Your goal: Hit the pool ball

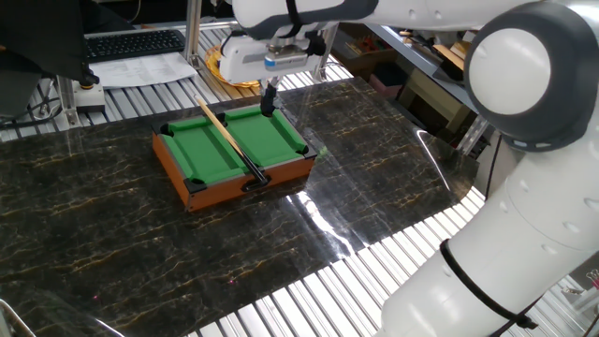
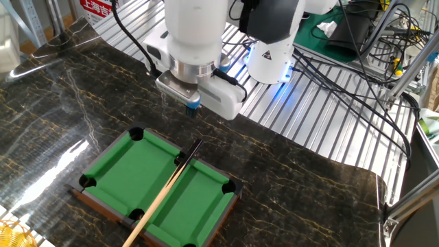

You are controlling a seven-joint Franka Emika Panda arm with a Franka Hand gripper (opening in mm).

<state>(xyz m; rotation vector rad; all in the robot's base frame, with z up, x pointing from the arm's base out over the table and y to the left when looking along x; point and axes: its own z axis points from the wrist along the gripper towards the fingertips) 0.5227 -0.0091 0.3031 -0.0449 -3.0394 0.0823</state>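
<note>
A small toy pool table [image 1: 234,150] with green felt and a brown wooden frame stands on the dark marble tabletop; it also shows in the other fixed view [image 2: 154,186]. A wooden cue stick [image 1: 227,139] with a black butt lies diagonally across it [image 2: 167,189]. I cannot make out a pool ball in either view. My gripper [image 1: 269,101] hangs above the table's far right corner pocket, fingers pointing down and close together, holding nothing. In the other fixed view the gripper [image 2: 193,108] is above the marble just beyond the table's edge.
A yellow plate with fruit [image 1: 227,71], a keyboard [image 1: 131,42] and papers lie behind the marble. The robot base [image 2: 271,51] and cables [image 2: 357,41] stand on the slatted surface. A metal bracket [image 2: 51,44] is at the far left.
</note>
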